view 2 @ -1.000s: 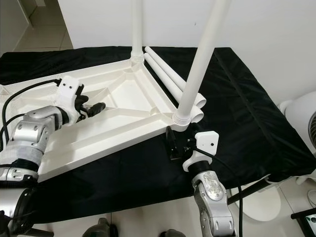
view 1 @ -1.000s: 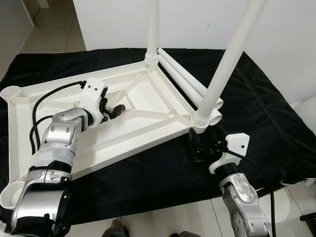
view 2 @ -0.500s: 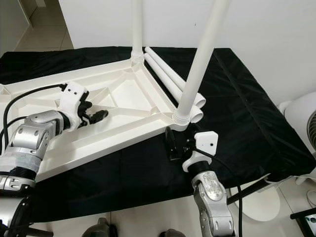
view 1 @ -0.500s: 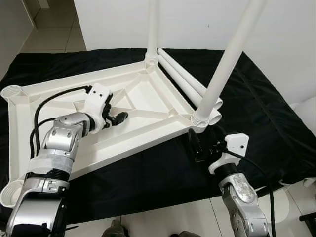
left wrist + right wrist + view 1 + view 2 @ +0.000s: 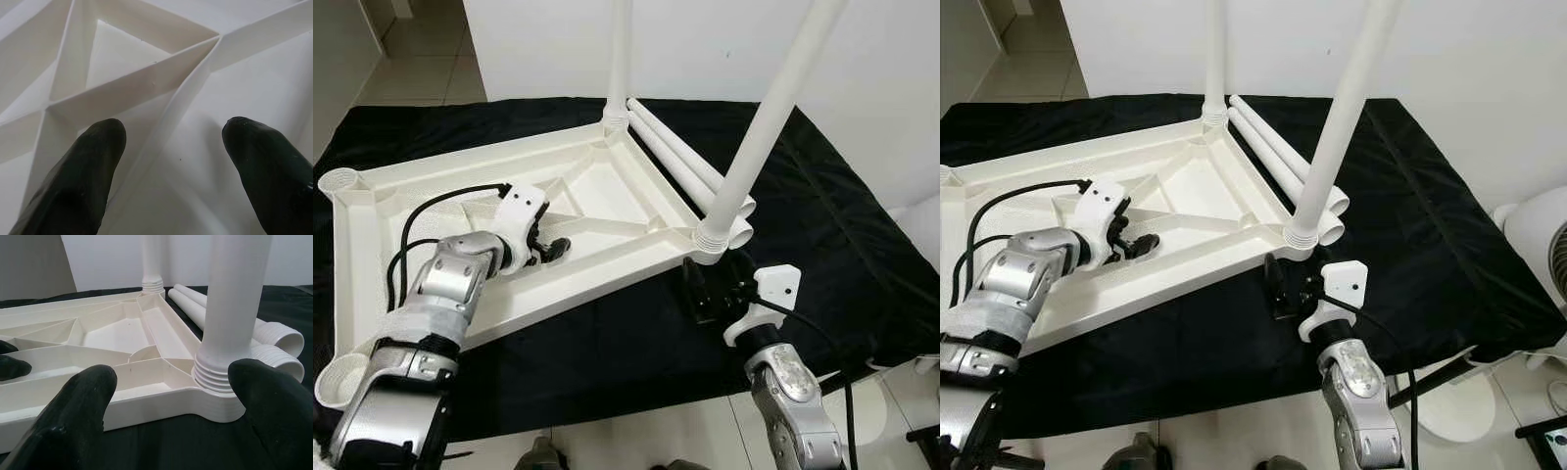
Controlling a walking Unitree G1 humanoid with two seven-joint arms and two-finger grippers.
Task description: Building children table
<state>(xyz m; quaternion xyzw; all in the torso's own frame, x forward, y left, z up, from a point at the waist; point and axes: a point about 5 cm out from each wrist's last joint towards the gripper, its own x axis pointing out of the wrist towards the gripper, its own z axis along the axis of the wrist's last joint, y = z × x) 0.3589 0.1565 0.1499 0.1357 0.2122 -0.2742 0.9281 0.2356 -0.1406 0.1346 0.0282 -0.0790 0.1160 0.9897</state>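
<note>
The white plastic tabletop (image 5: 440, 176) lies upside down on a black cloth (image 5: 842, 225). One white leg (image 5: 618, 59) stands in its far corner socket. Another leg (image 5: 766, 122) stands in the near right socket (image 5: 215, 374). Two loose legs (image 5: 677, 157) lie side by side on the cloth right of the tabletop. Two left corner sockets (image 5: 339, 181) hold nothing. My left gripper (image 5: 553, 248) hovers open over the tabletop's inner ribs (image 5: 146, 83), one of them between its fingers. My right gripper (image 5: 710, 294) rests low over the cloth, open, just in front of the near right leg (image 5: 234, 308).
The cloth-covered surface ends close in front of me, with pale tiled floor (image 5: 636, 441) below. A white wall (image 5: 705, 39) runs behind. A white fan (image 5: 1538, 235) stands off the right side.
My left gripper has slid to the right and nearer along the tabletop's ribs. The right gripper has edged slightly left, staying in front of the near right leg.
</note>
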